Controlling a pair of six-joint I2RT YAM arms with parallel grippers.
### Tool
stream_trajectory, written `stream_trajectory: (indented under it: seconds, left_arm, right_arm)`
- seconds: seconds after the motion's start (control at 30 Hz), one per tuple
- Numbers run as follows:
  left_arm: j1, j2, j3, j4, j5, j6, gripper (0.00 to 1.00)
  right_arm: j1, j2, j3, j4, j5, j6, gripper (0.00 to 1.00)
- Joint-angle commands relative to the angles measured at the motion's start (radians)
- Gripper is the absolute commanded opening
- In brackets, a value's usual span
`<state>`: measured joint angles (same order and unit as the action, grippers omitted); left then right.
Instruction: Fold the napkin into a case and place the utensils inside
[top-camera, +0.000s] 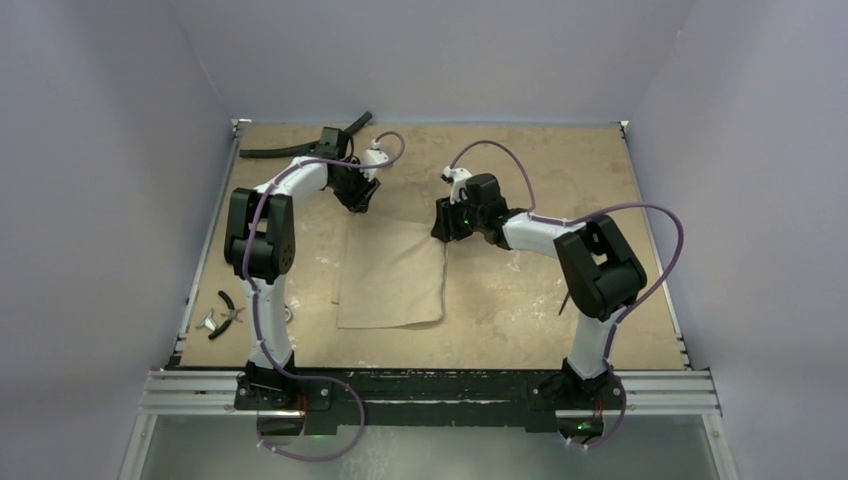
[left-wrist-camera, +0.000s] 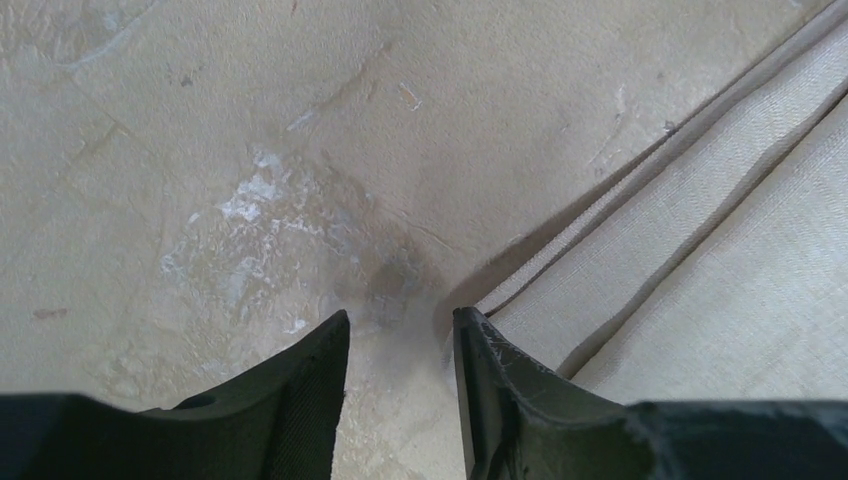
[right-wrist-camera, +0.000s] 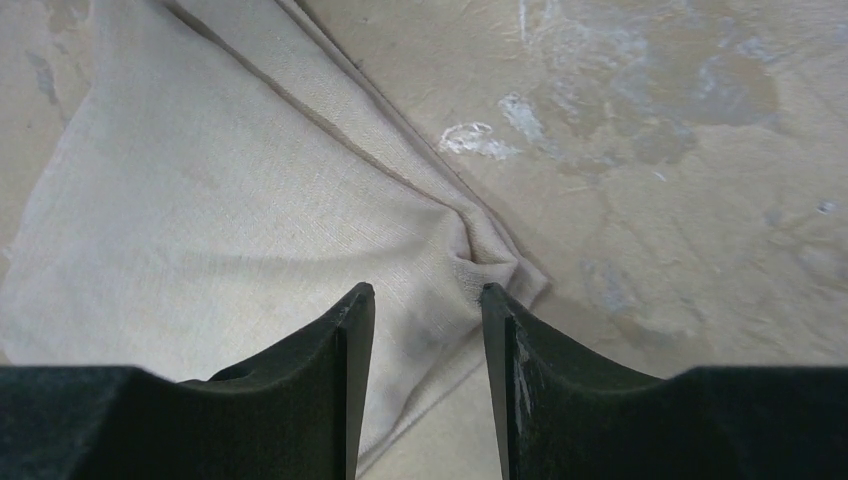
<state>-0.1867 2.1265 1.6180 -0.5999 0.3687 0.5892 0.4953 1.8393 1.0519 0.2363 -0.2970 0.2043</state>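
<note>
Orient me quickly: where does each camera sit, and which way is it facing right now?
Top external: fixed above and behind the arm bases, looking down across the table; both arms show whole, with the left gripper and right gripper at the napkin's far corners.
Left wrist: on the left arm, looking down past its fingers at the table, napkin folds to the right.
Right wrist: on the right arm, looking down past its fingers at a bunched napkin corner.
Shared: all three views show the napkin.
</note>
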Motion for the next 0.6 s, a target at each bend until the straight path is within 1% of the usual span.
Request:
stream_trajectory:
  seconds: [0.0,0.1,0.17,0.23,0.4,0.5,0.57]
  left_arm:
    - [-0.005,-0.003,-0.022,0.031,-0.016,0.036,0.40]
    - [-0.005,-0.003,-0.034,0.031,-0.020,0.051,0.36]
    - [-0.005,-0.003,-0.042,0.034,-0.028,0.062,0.33]
    - [-0.005,-0.004,-0.053,0.037,-0.036,0.073,0.30]
    - [-0.005,-0.004,-0.079,0.040,-0.041,0.098,0.24]
    - [-0.006,-0.003,-0.085,0.039,-0.043,0.110,0.20]
    - [-0.007,-0.003,-0.090,0.035,-0.042,0.121,0.16]
  right_arm:
    - [0.040,0.021,0.061,-0.001,0.062,-0.017,0.47]
    - [0.056,0.024,0.065,0.001,0.110,-0.024,0.41]
    - [0.059,0.021,0.065,0.001,0.140,-0.031,0.31]
    - [0.060,0.009,0.062,0.000,0.179,-0.034,0.25]
    - [0.060,-0.020,0.065,-0.019,0.291,-0.053,0.23]
    - [0.060,-0.016,0.068,-0.024,0.308,-0.063,0.24]
    - [0.060,-0.009,0.065,-0.020,0.300,-0.062,0.18]
